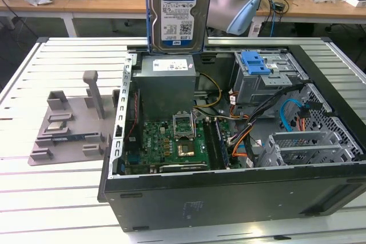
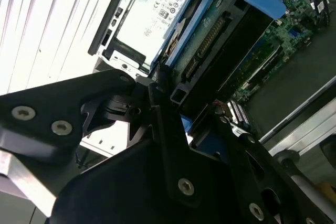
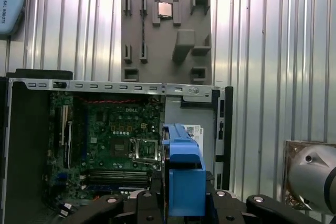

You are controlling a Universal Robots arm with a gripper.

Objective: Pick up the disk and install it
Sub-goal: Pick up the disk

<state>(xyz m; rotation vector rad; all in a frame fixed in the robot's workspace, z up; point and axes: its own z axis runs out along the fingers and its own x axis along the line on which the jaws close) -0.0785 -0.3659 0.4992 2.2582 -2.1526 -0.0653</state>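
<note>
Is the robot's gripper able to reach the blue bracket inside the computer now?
Probably yes: the case is open on top and nothing covers the blue bracket, but the gripper is shut on the disk.

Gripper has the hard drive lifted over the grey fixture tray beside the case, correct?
No: the gripper holds the hard drive over the open computer case, above its power supply, not the tray; the exterior view shows it.
</note>
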